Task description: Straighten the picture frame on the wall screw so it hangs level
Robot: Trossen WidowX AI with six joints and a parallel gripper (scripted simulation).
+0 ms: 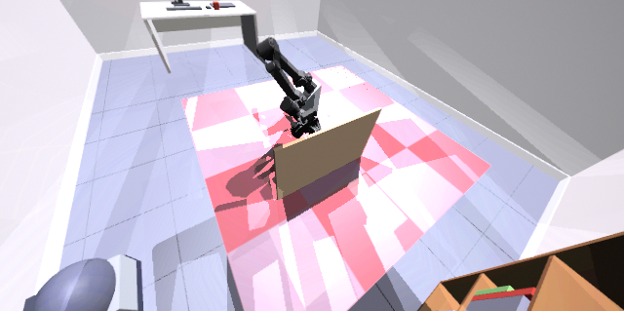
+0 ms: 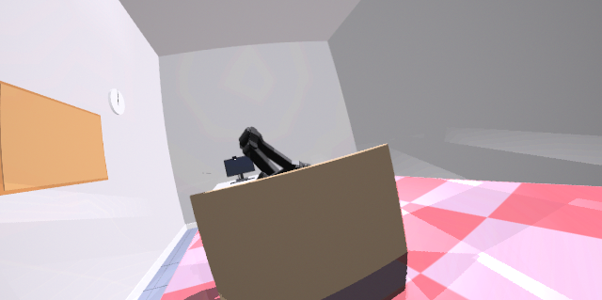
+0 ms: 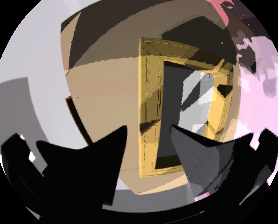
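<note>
The end effector (image 3: 148, 128) stood partway open, holding nothing visible. The gold frame (image 3: 149, 107) seemed stiff, light; its border at nine o'clock probably offered purchase.

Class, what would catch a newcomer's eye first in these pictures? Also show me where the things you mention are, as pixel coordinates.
Probably the large tan board (image 1: 324, 155) (image 2: 301, 229), standing upright on the red, pink and white checked floor patch (image 1: 434, 147) (image 2: 541, 201). Next might come the black robot arm (image 1: 288, 74) (image 2: 268, 151) behind it. In the wrist view, the bright gold picture frame (image 3: 149, 100) stands out against the tan board.
</note>
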